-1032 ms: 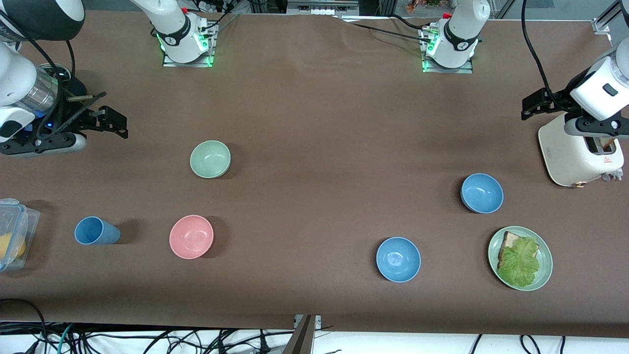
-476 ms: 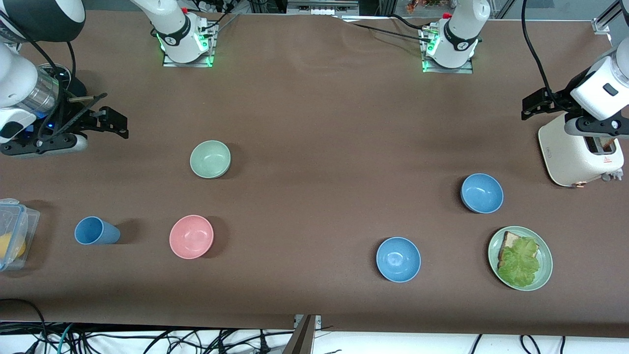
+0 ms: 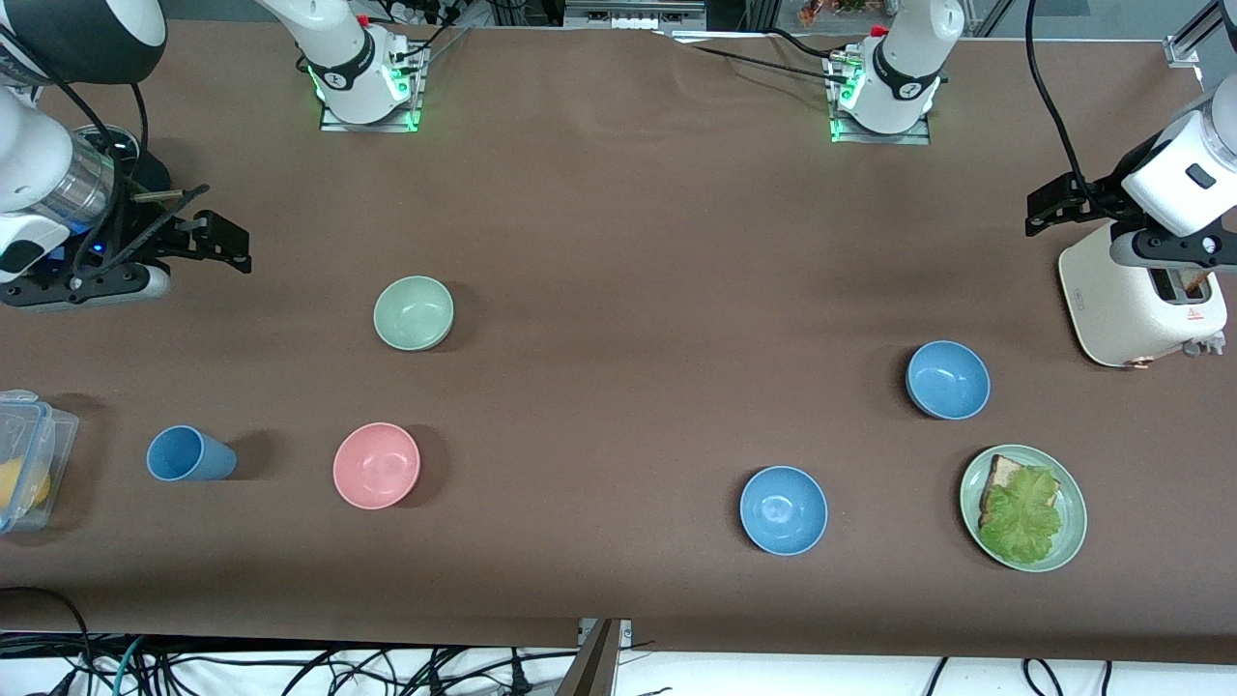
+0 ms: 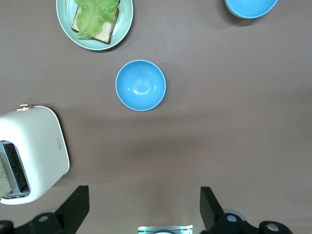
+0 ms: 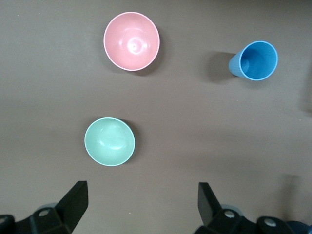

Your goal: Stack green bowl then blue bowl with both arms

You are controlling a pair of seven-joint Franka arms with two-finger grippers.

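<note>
Right gripper up at the right arm's end of the table, fingers spread wide, nothing held. Green bowl upright on the brown table, apart from that gripper, toward the middle of the table and a little nearer the front camera; seen in the right wrist view just ahead of the open fingertips, with bare cloth between. Pink bowl and blue cup nearer the front camera still, well clear of the gripper. Left gripper over the left arm's end, beside the white toaster, fingers likewise wide apart and empty. Blue bowl upright, apart from the left gripper, nearer the front camera and toward the table's middle; second blue bowl lower yet, well apart. Green plate with bread and lettuce beside the two blue bowls, toward the left arm's end. No bowls stacked yet.
</note>
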